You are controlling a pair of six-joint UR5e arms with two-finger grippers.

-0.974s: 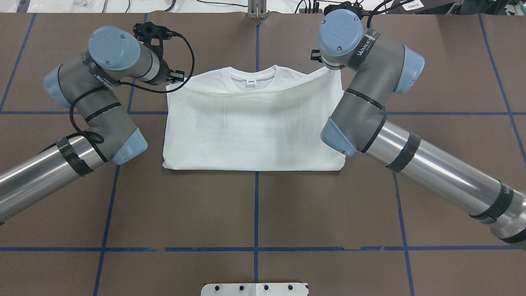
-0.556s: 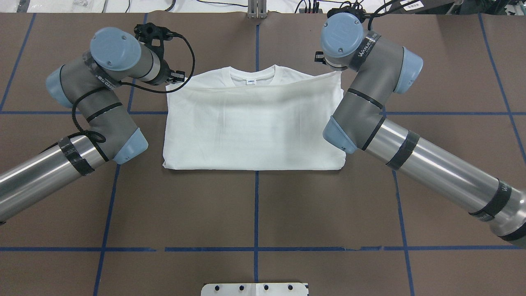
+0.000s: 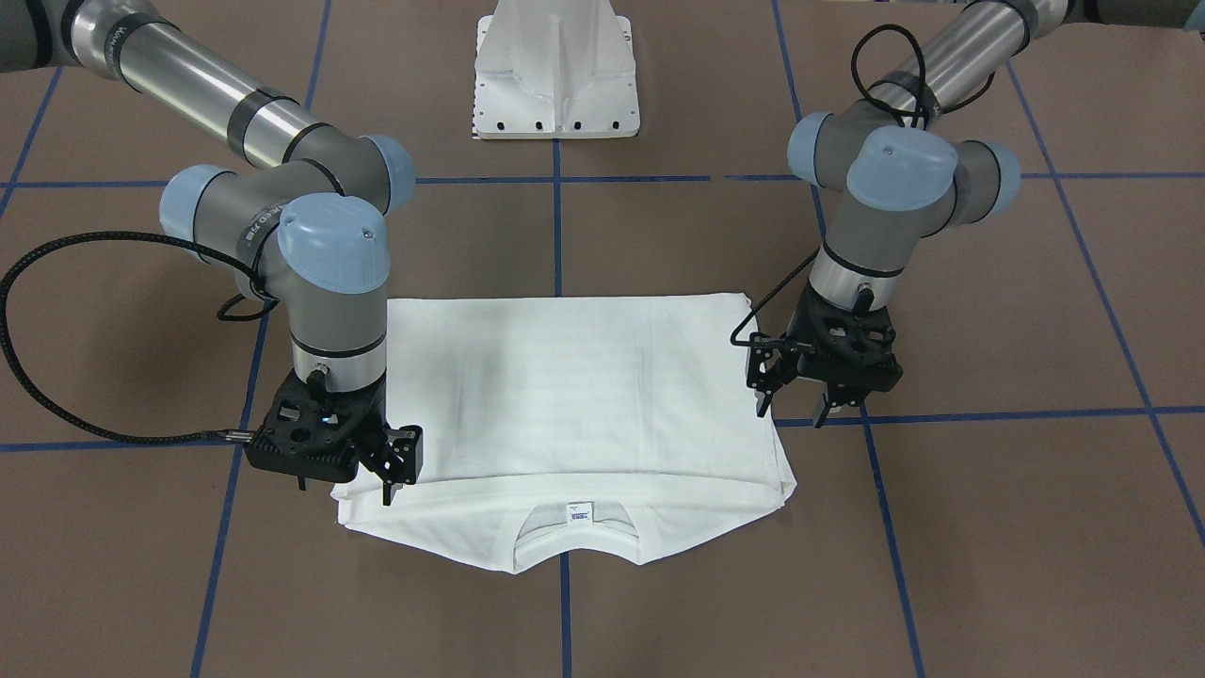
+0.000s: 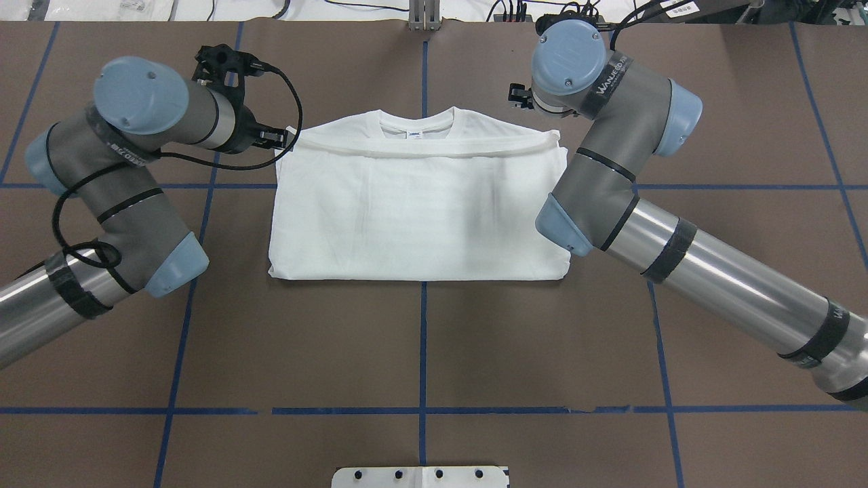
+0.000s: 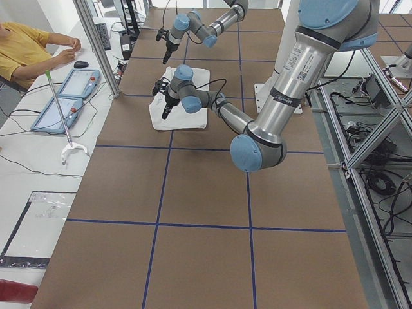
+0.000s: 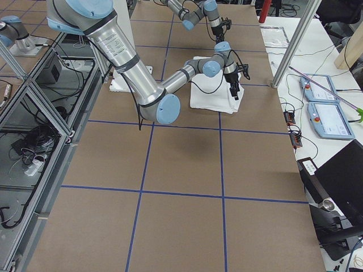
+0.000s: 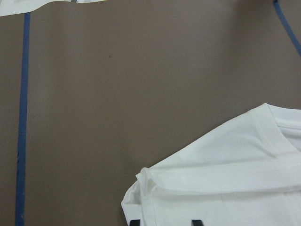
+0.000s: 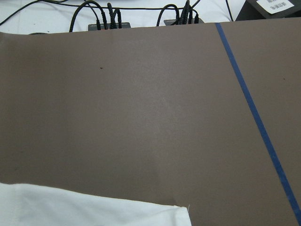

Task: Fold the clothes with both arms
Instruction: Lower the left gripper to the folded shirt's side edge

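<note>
The white T-shirt (image 4: 417,210) lies folded in half on the brown table. Its collar (image 4: 417,122) and label (image 3: 579,513) are at the far edge. The folded-over hem lies as a flat band just below the collar. My left gripper (image 4: 274,139) is open and empty beside the shirt's far left corner. The left wrist view shows that corner (image 7: 225,183) with two spread fingertips (image 7: 195,221). My right gripper (image 3: 400,476) hovers open over the far right corner, holding nothing. In the overhead view it (image 4: 517,95) is mostly hidden by the arm. The printed text is hidden.
The white pedestal base (image 3: 555,75) stands at the table's near edge. Blue tape lines (image 4: 423,339) grid the table. Cables (image 8: 108,19) lie past the far edge. An operator (image 5: 26,45) and teach pendants (image 5: 71,84) are at a side bench.
The folded-over edge was stretched, raised, between both grippers; now it lies flat on the shirt below the collar. The left arm has drawn back to the left; the right gripper shifted slightly.
</note>
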